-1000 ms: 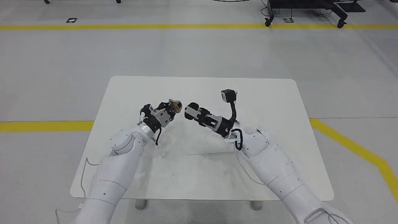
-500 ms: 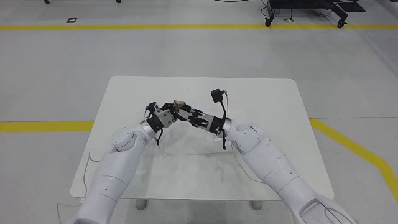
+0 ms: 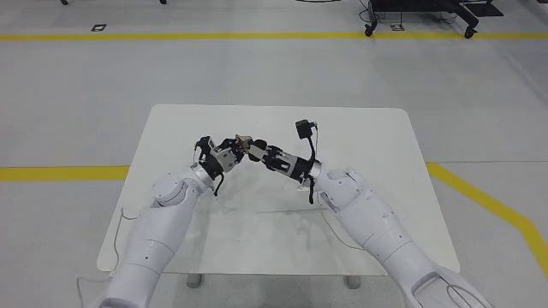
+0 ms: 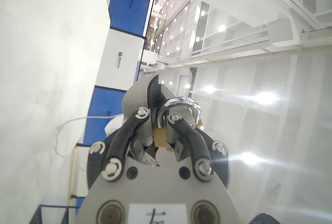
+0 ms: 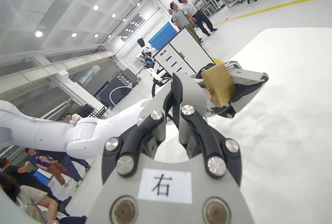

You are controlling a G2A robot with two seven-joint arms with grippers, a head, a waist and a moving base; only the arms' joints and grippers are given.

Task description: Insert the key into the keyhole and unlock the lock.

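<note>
White table (image 3: 368, 222) underneath; one brass padlock (image 5: 219, 87) with a silver shackle (image 4: 181, 101) sits clamped in the left gripper (image 4: 168, 108). The right gripper (image 5: 181, 85), fingers pressed together, is just beside its base.

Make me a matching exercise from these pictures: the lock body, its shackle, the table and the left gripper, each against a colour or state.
Things:
1 lock body
2 shackle
3 table
4 left gripper

Colour or state:
A white
B shut on the shackle
C brass yellow
D shiny silver

Pairs: 1-C, 2-D, 3-A, 4-B
</note>
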